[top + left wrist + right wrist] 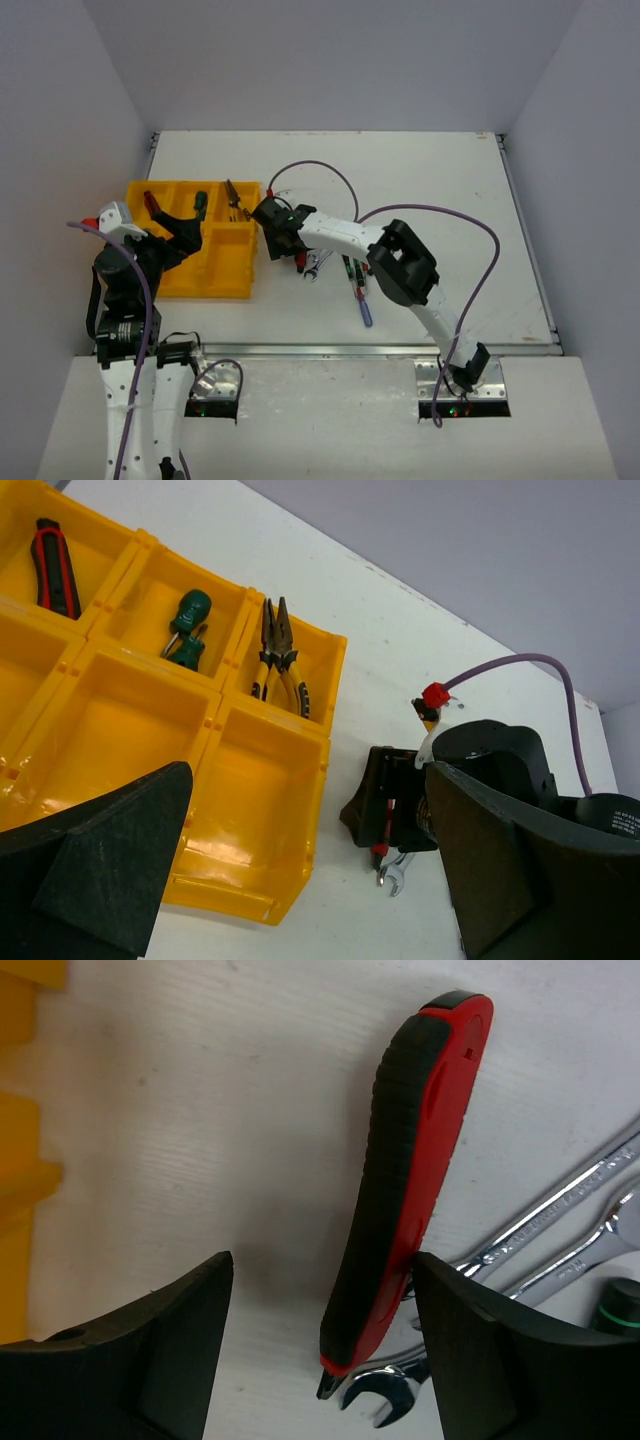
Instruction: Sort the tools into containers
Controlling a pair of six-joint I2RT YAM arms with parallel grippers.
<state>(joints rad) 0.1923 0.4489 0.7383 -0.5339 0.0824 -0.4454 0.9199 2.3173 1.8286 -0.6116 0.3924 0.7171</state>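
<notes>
The yellow tray (228, 280) sits at the left; its back row holds a red-black knife (55, 555), two green screwdrivers (187, 620) and yellow pliers (280, 660). My right gripper (320, 1290) is open and low over a red-handled knife (420, 1160) lying on the table. The knife lies between the jaws, against the right finger. It shows in the top view as the right gripper (288, 248) just right of the tray. Two silver wrenches (560, 1230) lie beside the knife. My left gripper (308, 770) is open and empty above the tray's front row.
Several screwdrivers (354, 272) lie right of the wrenches, with a blue-handled one (366, 312) nearer the front. The tray's right wall (20, 1160) is close on the left of the right gripper. The right arm's purple cable (330, 180) loops over the table.
</notes>
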